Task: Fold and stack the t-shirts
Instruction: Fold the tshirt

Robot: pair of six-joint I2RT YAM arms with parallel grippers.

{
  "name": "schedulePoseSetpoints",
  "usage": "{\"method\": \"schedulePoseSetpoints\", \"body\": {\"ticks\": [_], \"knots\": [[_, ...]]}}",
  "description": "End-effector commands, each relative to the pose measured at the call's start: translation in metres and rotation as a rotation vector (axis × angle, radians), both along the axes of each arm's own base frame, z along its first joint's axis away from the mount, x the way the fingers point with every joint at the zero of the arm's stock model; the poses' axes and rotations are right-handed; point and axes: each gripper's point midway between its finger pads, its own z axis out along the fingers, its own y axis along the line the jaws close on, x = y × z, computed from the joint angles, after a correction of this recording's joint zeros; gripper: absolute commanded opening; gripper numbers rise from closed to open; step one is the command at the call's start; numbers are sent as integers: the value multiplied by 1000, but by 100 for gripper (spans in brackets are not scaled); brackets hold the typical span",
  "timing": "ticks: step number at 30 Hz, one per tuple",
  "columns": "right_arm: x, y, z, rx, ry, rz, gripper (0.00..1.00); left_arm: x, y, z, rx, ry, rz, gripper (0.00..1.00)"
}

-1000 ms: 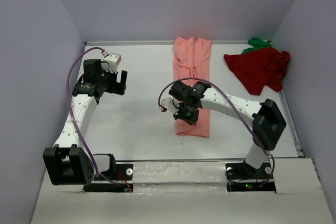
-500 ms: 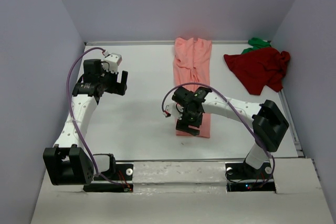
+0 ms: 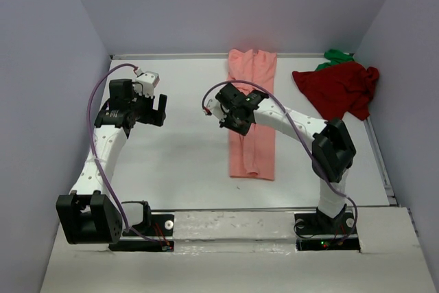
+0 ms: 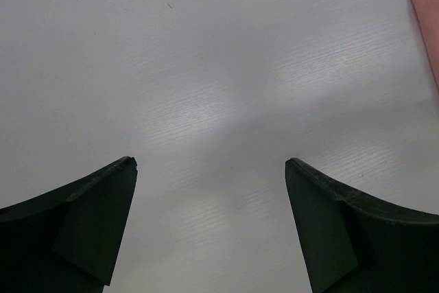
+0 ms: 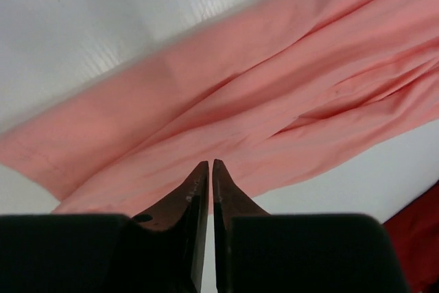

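While the salmon-pink t-shirt (image 3: 252, 156) lies as a long strip on the desk (image 3: 185, 156), we judge its folding half done — the right fingers (image 5: 199, 183), pressed together on nothing, hover over it. The left fingers (image 4: 96, 204) stand spread, well to its left. Next we must pinch one end. The dark red t-shirt (image 3: 339, 90) and green crumple (image 3: 337, 55) lie to its right — no container shows.

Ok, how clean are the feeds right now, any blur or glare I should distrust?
Right wrist: the salmon-pink shirt looks soft, likely motion blur, worst at its left edge. Left wrist: a pale sheen lies across the table, and the dark fingers show little detail. Top external: evenly lit and sharp, no glare.
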Motion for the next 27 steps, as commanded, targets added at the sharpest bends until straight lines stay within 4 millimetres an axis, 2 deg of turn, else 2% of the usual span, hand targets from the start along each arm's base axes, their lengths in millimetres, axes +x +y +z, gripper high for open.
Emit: {"method": "schedulePoseSetpoints", "body": {"ticks": [1,9,12,19,27], "knots": [[9,24,9,53,13,4,8,-4,2,9,8,-42,0,99],[-7,18,-15,21,99,29,1,-4,2,9,9,-44,-2,99],[-18,18,-20,28,151,45,0,-3,2,9,8,-46,-4,99],[-48,3,-44,-10,273,68,0,-4,2,9,8,-47,-4,99],[-58,-5,-60,-40,317,67,0,-3,1,10,5,-47,-4,99]]}}
